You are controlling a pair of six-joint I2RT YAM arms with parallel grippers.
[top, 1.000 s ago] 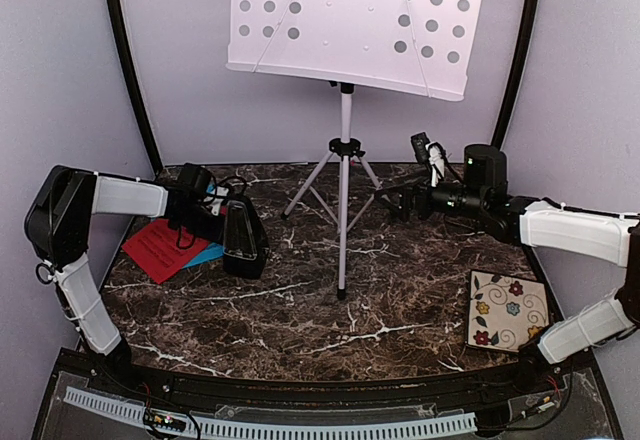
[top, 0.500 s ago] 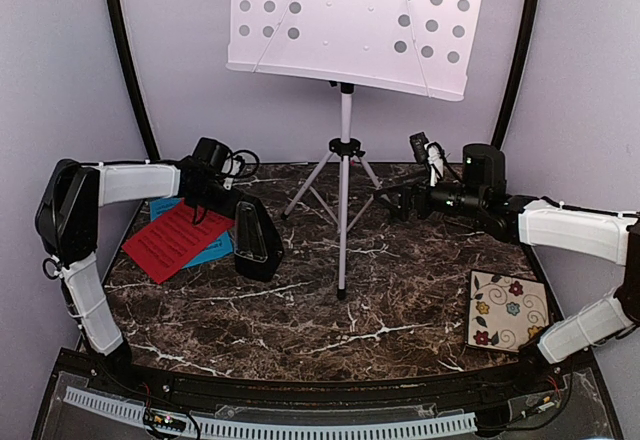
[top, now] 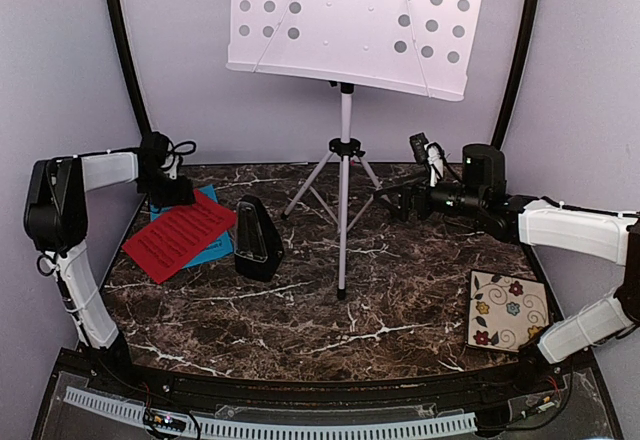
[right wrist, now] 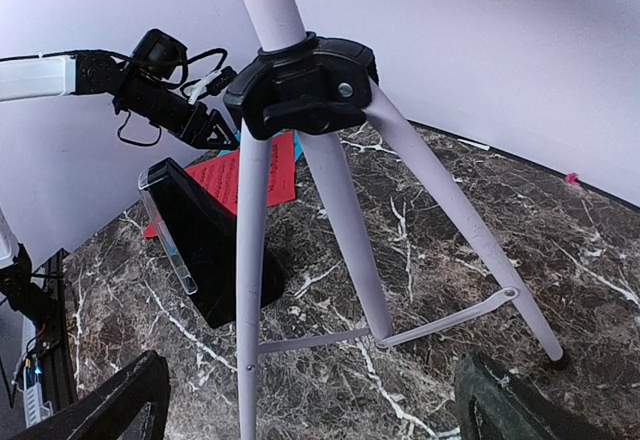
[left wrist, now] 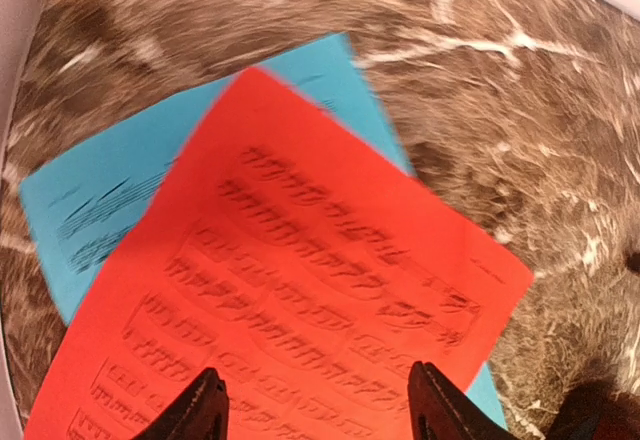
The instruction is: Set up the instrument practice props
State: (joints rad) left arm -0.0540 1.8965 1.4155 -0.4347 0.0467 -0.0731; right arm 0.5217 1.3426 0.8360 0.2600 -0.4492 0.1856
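The white music stand rises mid-table on its tripod, its perforated desk at the top. A black pyramid metronome with a clear cover stands upright left of the tripod. The red page lies across the blue page at the left. My left gripper hovers open over the red page, nothing between its fingers; it sits at the back left. My right gripper is open, facing the tripod legs from the right.
A floral square tile lies at the front right near the right arm. Dark curved frame bars and pale walls close in the marble table on the back and sides.
The left gripper opened off the metronome and drew back to the left, over the pages. The metronome now stands alone, slightly right of where it was. The right arm stayed still.
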